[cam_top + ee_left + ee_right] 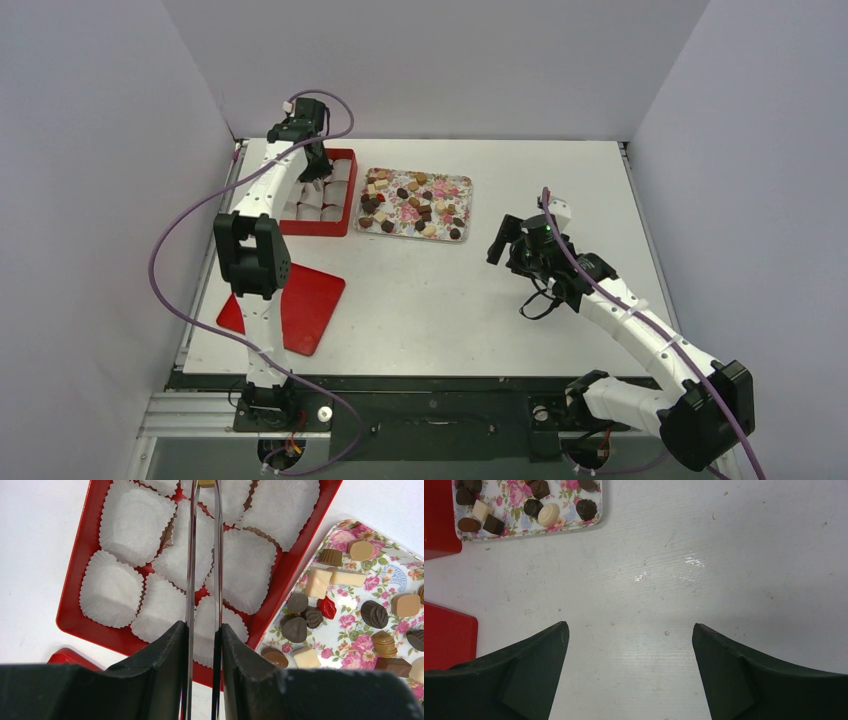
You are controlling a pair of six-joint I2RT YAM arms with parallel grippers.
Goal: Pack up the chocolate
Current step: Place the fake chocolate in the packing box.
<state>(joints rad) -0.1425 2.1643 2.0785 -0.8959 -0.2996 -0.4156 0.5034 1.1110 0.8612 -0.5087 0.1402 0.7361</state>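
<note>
Presently my left gripper [320, 176] hangs over the red box [75, 625], its long thin blades drawn nearly together above the white paper cups [132, 522]. A light-brown piece [206, 482] sits at the blade tips. It's cut off by the edge of the wrist view, so I'd say it looks pinched there rather than swear to it. My right gripper [630, 626] is spread wide with nothing in it, above bare table [724, 555].

The rest of the chocolate [374, 614] lies scattered on the flowered tray [529, 531], just beside the box. I judge these pieces light, hard and smooth, likely to skid or chip under a hard squeeze. I'd take each across its flat sides, or low across the middle on the domed ones, with a gentle grip.

The cups are thin and crowd each other, so a blade could snag a frill; I'd come down dead centre. The box wall and the tray rim nearly touch, which leaves little room between them. There's plenty of open table on the right, and the red lid [300, 310] lies near the left arm.
</note>
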